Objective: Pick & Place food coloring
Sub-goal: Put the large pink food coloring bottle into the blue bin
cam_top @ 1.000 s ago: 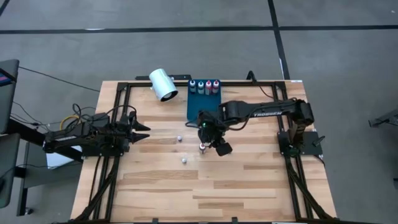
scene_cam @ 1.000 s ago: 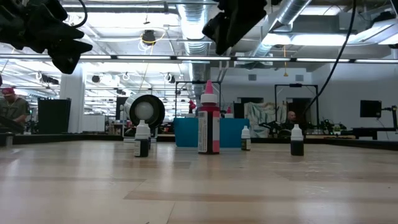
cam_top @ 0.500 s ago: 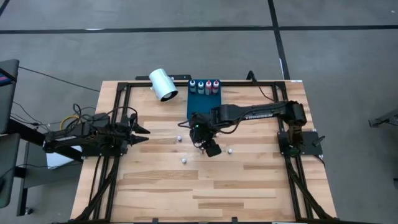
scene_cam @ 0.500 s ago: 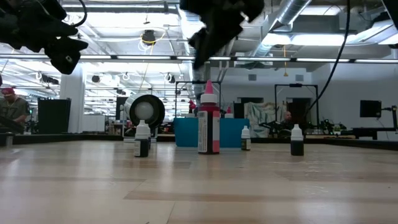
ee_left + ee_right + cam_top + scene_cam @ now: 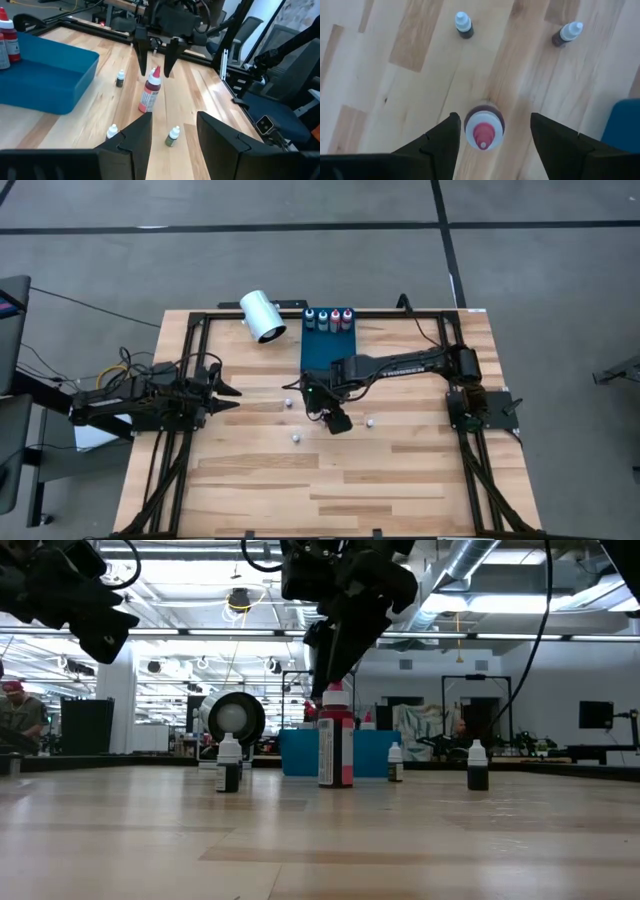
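High view: we see the right gripper (image 5: 322,402) near the desk's middle, by the blue tray (image 5: 325,355). Left wrist view: its fingers stand wide apart around the pink-topped bottle (image 5: 150,91), not gripping. The left gripper (image 5: 172,142) is half open, holding nothing.

Pink-tipped red bottle (image 5: 484,126) — white collar; blue tray (image 5: 322,352); pale striped wood table (image 5: 400,470).
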